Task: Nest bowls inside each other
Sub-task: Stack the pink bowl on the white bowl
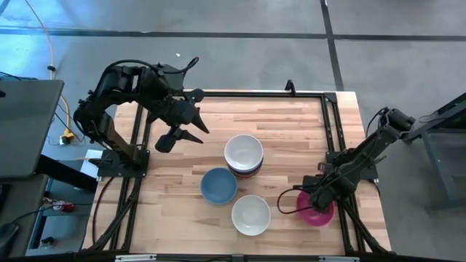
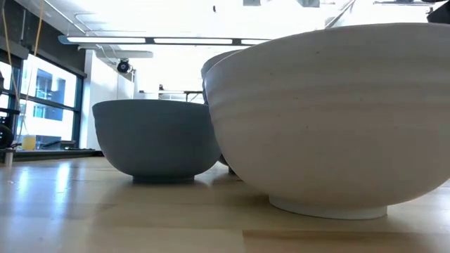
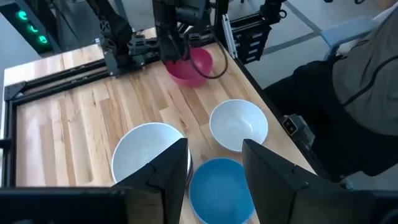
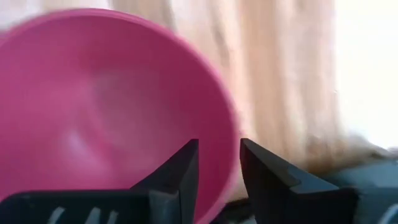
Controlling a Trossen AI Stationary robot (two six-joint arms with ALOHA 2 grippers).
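A stack of bowls with a white bowl (image 1: 243, 151) on top stands mid-table; magenta and dark rims (image 1: 245, 173) show beneath it. A light blue bowl (image 1: 218, 185) and a single white bowl (image 1: 251, 215) sit on their bases nearer the near edge. A magenta bowl (image 1: 320, 213) is at the near right corner, with my right gripper (image 1: 309, 202) on its rim. My left gripper (image 1: 198, 133) hovers open, left of the stack and touching nothing. In the left wrist view its fingers (image 3: 214, 168) frame the blue bowl (image 3: 221, 186), with the single white bowl beyond. My right gripper (image 4: 219, 162) has the magenta bowl's rim (image 4: 227, 134) between its fingers, one finger (image 4: 183, 168) inside the bowl and one (image 4: 264, 171) outside. It comes from above, slanting down from the table's right side. Whether the bowl is lifted clear, I cannot tell.
Black frame rails (image 1: 331, 124) run along the table's left, far and right sides. A seated person (image 3: 360, 93) shows beyond the table's edge in the left wrist view. Bare wood (image 1: 291, 131) lies between the stack and the right rail.
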